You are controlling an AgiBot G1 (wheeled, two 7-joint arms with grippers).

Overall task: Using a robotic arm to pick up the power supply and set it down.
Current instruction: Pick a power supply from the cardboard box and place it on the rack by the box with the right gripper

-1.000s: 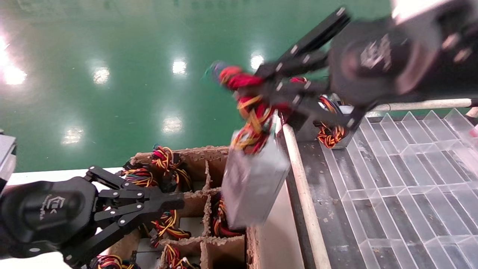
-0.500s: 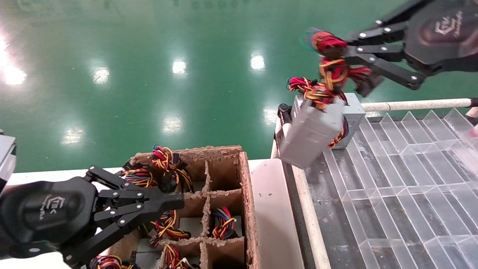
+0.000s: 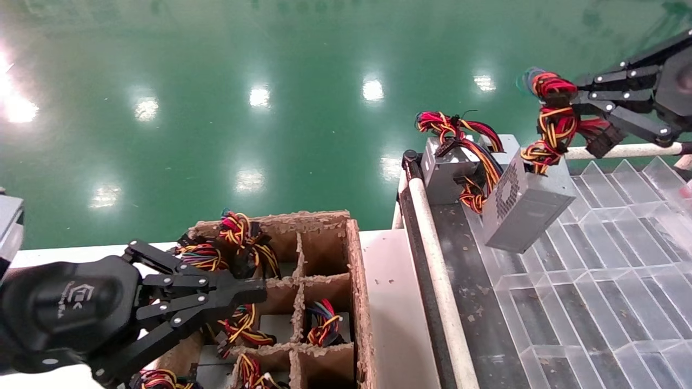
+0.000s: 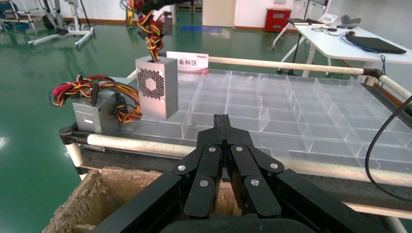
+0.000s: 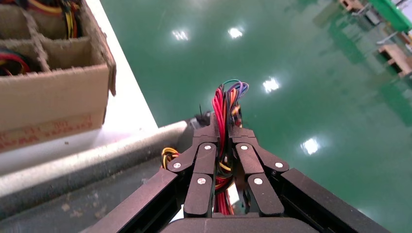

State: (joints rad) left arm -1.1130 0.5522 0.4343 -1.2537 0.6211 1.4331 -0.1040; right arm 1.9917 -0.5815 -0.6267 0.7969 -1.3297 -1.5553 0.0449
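The power supply (image 3: 527, 208), a grey metal box with a perforated vent face, hangs tilted by its red, yellow and orange cable bundle (image 3: 551, 116) low over the clear divider tray (image 3: 611, 254). Whether it touches the tray I cannot tell. My right gripper (image 3: 576, 102) is at the upper right, shut on that bundle; in the right wrist view the wires (image 5: 224, 104) run up between the closed fingers of the right gripper (image 5: 223, 131). In the left wrist view the power supply (image 4: 158, 87) hangs at the tray's left end. My left gripper (image 3: 259, 294) (image 4: 222, 119) is parked shut over the cardboard box.
A second grey power supply (image 3: 448, 173) (image 4: 94, 114) with a loose loom sits at the tray's far left corner. The partitioned cardboard box (image 3: 330, 254) (image 5: 48, 97) holds several more cable bundles. A white rail (image 3: 438, 270) borders the tray's left side.
My right gripper has carried the power supply from above the cardboard box rightward across the rail to over the clear tray. The left arm has not moved.
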